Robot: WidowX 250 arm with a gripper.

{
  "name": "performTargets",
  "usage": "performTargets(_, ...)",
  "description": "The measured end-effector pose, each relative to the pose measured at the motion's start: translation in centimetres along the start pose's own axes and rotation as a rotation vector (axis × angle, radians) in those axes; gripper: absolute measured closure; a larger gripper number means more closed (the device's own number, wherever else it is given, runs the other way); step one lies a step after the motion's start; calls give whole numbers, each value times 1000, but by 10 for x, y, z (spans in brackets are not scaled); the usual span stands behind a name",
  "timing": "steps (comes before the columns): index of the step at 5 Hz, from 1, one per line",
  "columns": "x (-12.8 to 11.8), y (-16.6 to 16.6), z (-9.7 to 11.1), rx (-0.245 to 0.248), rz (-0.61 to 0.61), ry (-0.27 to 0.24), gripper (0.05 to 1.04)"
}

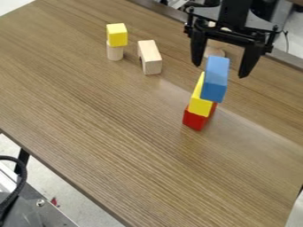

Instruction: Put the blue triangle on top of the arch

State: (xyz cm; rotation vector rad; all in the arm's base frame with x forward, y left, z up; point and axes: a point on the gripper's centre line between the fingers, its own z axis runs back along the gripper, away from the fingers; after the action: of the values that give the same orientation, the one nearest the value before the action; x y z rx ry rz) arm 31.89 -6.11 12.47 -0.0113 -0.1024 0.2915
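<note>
1. the gripper [219, 71] is held above the tabletop [118, 133], toward its far edge; it is released, its fingers spread wide.
2. the blue block [215, 80] is seen just below the fingertips, set on the yellow triangle [200, 103], which is carried by the red block [194, 120].
3. nearer the tabletop's far left corner, the arch [151, 59] is placed apart from that stack.
4. beside the arch, the yellow cube [117, 34] is supported by a wooden cylinder [114, 52].

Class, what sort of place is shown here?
Probably a robotics lab: a black two-fingered tool hangs over a wood-grain table bearing a small stack of coloured blocks.
</note>
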Motion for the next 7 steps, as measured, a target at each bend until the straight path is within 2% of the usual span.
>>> performTargets(2,11,1,-9,6,12,13,84)
performTargets(4,18,16,-34,39,54,77,112)
performTargets(5,21,25,-45,43,87,106,386)
performTargets(6,20,26,-44,34,91,108,480)
performTargets(7,19,22,-22,-24,75,70,480)
